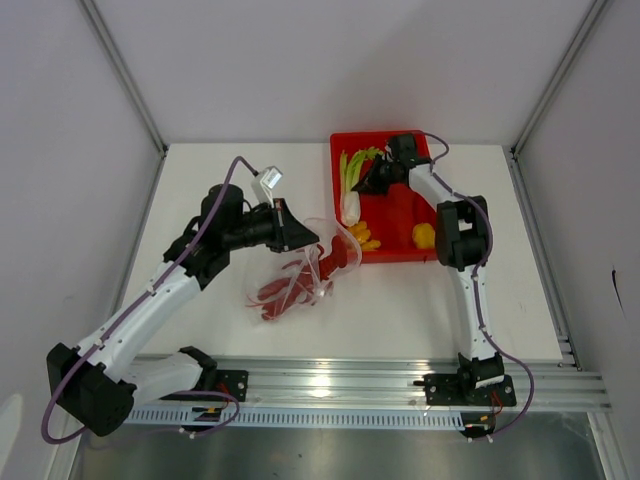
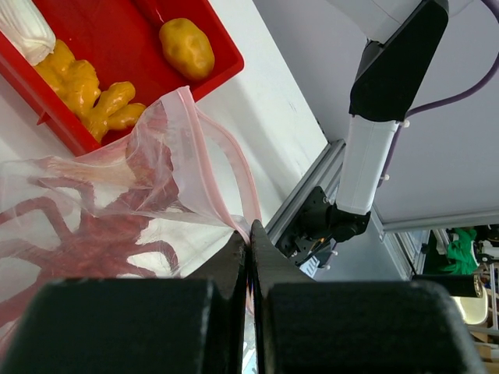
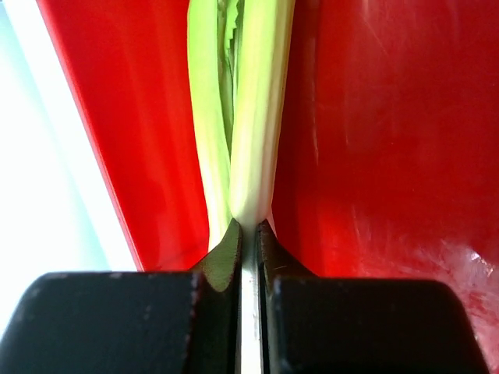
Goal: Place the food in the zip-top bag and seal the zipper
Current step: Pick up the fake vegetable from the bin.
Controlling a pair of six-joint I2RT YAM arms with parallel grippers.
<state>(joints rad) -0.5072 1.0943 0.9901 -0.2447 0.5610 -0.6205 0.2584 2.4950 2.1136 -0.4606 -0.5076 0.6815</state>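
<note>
The clear zip-top bag lies left of the red tray with the red lobster inside it. My left gripper is shut on the bag's pinkish zipper edge and lifts the mouth open. In the left wrist view the lobster shows through the plastic. The green-and-white stalk lies in the tray's left part. My right gripper is shut on the stalk's pale green stems. Yellow-orange pieces and a yellow lump lie in the tray.
The red tray stands at the back centre-right of the white table. Its near corner is close to the bag's mouth. A metal rail runs along the near edge. White walls close in the sides and back.
</note>
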